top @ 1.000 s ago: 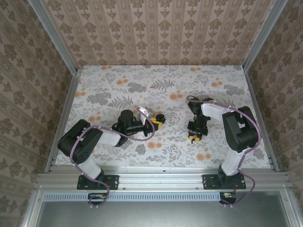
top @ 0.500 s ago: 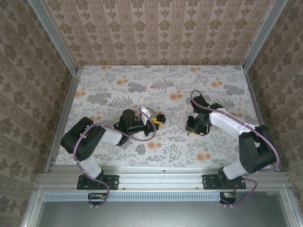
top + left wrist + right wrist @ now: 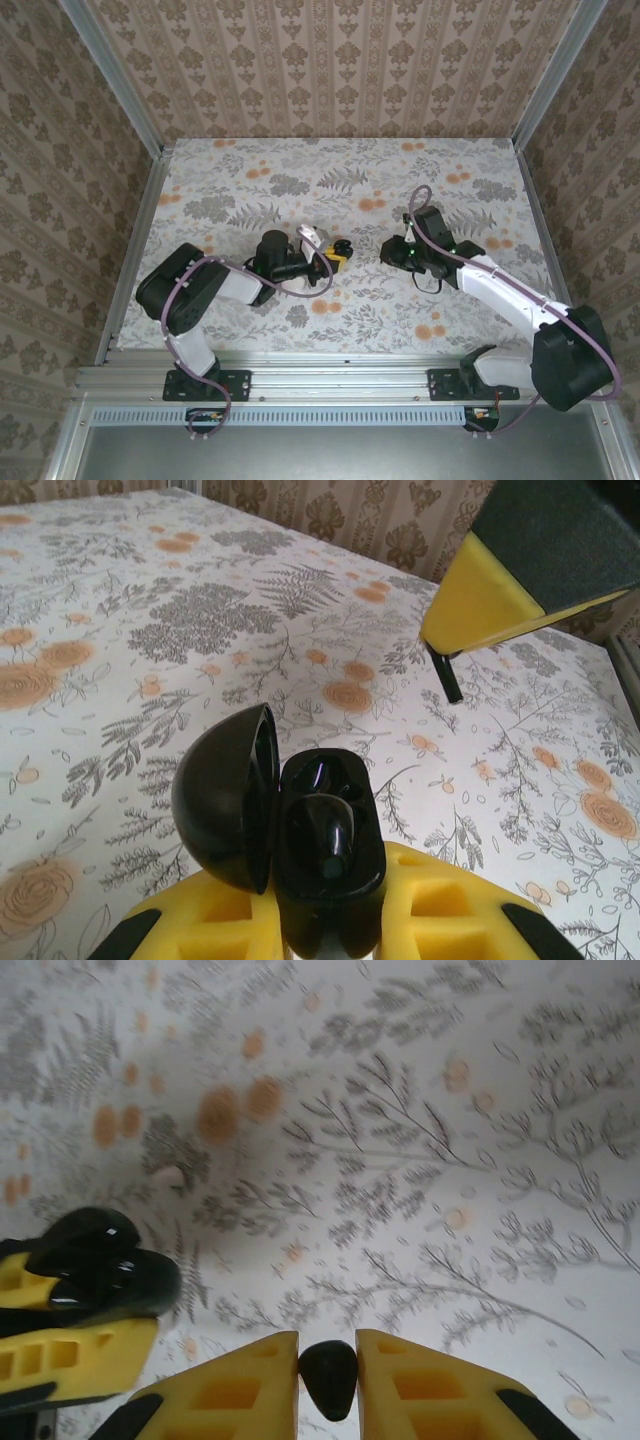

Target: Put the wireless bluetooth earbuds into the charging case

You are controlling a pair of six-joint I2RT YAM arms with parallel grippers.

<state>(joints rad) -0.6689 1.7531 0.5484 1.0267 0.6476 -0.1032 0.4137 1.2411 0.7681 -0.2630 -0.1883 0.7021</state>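
Note:
The charging case [image 3: 330,885] is glossy black, not white. Its lid [image 3: 222,798] is swung open to the left, and my left gripper [image 3: 325,930] is shut on its base. One black earbud [image 3: 322,842] sits in a well inside. From above, the case [image 3: 343,246] is at mid-table. My right gripper [image 3: 328,1360] is shut on a second black earbud [image 3: 329,1380], pinched between yellow pads. This gripper [image 3: 392,251] hovers just right of the case. The case [image 3: 96,1260] is at the left of the right wrist view.
The floral tabletop [image 3: 330,180] is bare behind and around both grippers. Patterned walls and metal frame posts [image 3: 135,110] box in the table. A yellow finger [image 3: 490,595] of the right gripper hangs at the top right of the left wrist view.
The right arm has stretched out and swung its gripper left and back, toward the held case. The left gripper shifted only slightly right.

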